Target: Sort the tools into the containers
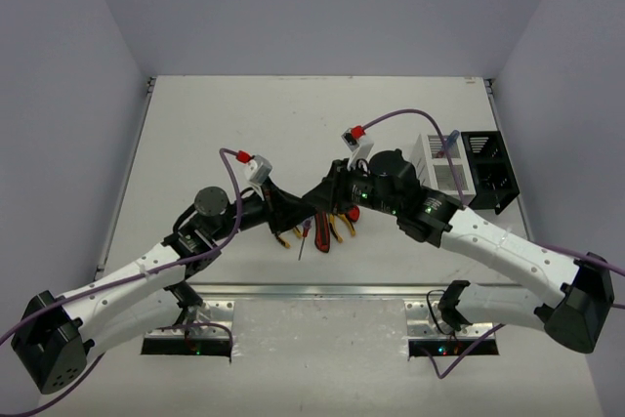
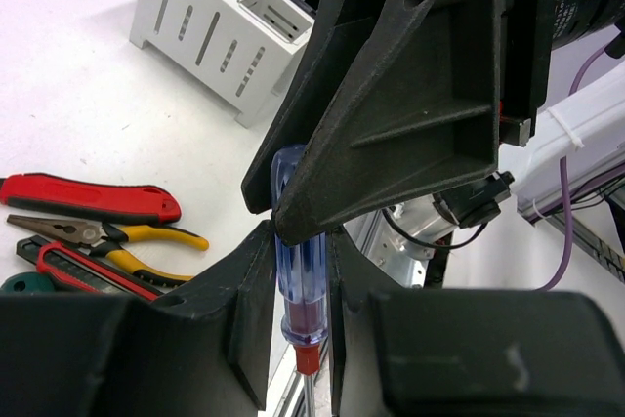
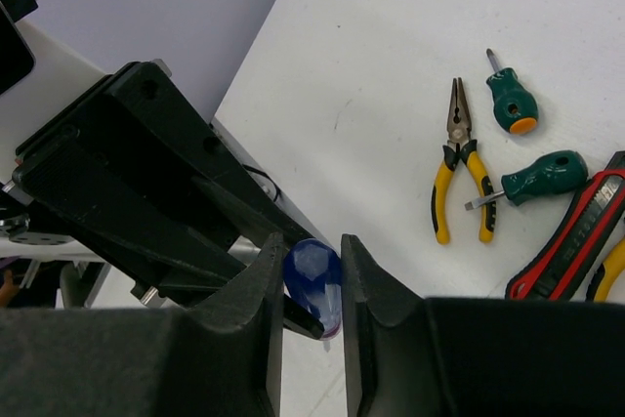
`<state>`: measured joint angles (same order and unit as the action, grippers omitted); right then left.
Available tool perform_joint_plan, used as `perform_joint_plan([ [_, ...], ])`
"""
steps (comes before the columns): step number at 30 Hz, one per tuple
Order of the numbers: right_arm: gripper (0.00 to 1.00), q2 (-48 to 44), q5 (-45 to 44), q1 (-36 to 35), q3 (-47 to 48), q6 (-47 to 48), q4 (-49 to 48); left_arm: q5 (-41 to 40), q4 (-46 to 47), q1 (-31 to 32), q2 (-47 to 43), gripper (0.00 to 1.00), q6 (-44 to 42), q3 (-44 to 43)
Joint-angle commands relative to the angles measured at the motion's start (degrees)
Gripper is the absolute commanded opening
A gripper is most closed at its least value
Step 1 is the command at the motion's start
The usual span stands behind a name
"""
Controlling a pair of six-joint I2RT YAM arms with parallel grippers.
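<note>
A blue-handled screwdriver (image 2: 301,292) hangs upright above the table, held by both grippers at once. My left gripper (image 2: 301,237) is shut on its lower handle, with the red collar and shaft below the fingers. My right gripper (image 3: 311,243) is shut on the handle's rounded top end (image 3: 314,275). In the top view the two grippers, left (image 1: 296,216) and right (image 1: 323,200), meet mid-table over the tool pile. The white slatted bin (image 1: 439,165) holds another blue-handled screwdriver (image 1: 445,144). The black bin (image 1: 488,171) stands to its right.
On the table lie yellow-and-black pliers (image 3: 459,175), two green-handled screwdrivers (image 3: 513,104) (image 3: 542,178) and red-and-black cutters (image 3: 576,236). The left wrist view shows the white bin (image 2: 210,31), pliers (image 2: 117,241) and cutters (image 2: 93,200). A metal rail runs along the near table edge (image 1: 322,292).
</note>
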<state>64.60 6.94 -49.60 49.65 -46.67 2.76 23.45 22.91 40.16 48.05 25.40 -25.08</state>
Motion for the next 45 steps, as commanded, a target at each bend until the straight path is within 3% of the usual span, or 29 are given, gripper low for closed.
perform_joint_plan([
  [1, 0.03, 0.28, -1.14, -0.21, 1.59, -1.93, -1.88, 0.54, 5.41, 0.99, -0.50, 0.00, -0.56, -3.43],
  [4, 0.00, -0.27, -3.27, -0.23, 1.49, -1.28, -1.23, 0.45, 4.10, 0.97, -0.52, 0.00, -1.03, -4.56],
  [6, 0.00, -0.98, -5.69, -0.23, 1.66, 0.40, -0.30, -2.06, 0.14, 0.97, -0.58, 0.36, -1.70, -5.94],
  [7, 0.00, -1.29, -7.38, -0.21, 2.01, 1.51, 0.52, -4.01, -1.31, 0.97, -0.78, 0.64, -1.78, -6.48],
  [8, 0.00, -1.66, -11.61, -0.14, 2.64, 3.13, 1.96, -6.45, -4.92, 0.97, -1.03, 0.99, -1.85, -7.16],
  [10, 0.00, -2.36, -14.85, -0.05, 2.91, 6.11, 3.74, -10.82, -7.27, 0.97, -1.38, 1.00, -1.58, -8.73],
  [13, 0.00, -4.13, -25.29, 3.54, 3.96, 11.77, 5.93, -25.14, -26.16, 1.01, -1.60, 1.00, 0.39, -13.75],
  [17, 0.00, -5.59, -28.02, 13.48, 6.28, 15.64, 8.23, -43.55, -47.39, 1.06, -1.69, 1.00, 6.05, -18.33],
  [19, 0.00, -6.24, -30.57, 18.41, 7.93, 18.19, 8.40, -47.52, -51.94, 0.97, -1.03, 1.00, 7.90, -20.80],
  [25, 0.00, -4.30, -36.24, 34.60, 13.38, 23.00, 8.16, -49.21, -64.99, 1.06, -1.00, 1.00, 7.53, -26.29],
  [30, 0.00, -1.23, -33.86, 47.14, 12.07, 20.24, 3.59, -49.56, -63.96, 1.06, -3.92, 1.00, 1.62, -27.90],
  [32, 0.00, 1.25, -34.04, 48.87, 12.26, 20.22, 1.91, -50.59, -62.03, 0.99, -5.03, 1.00, 0.21, -26.12],
  [39, 0.00, 7.79, -35.96, 51.54, 11.31, 21.18, -4.43, -49.76, -60.00, 0.91, -4.81, 1.00, -0.18, -23.99],
  [45, 0.00, 9.14, -31.39, 51.71, 4.09, 17.17, -10.96, -49.15, -59.72, 0.87, -5.37, 1.00, -0.53, -23.64],
])
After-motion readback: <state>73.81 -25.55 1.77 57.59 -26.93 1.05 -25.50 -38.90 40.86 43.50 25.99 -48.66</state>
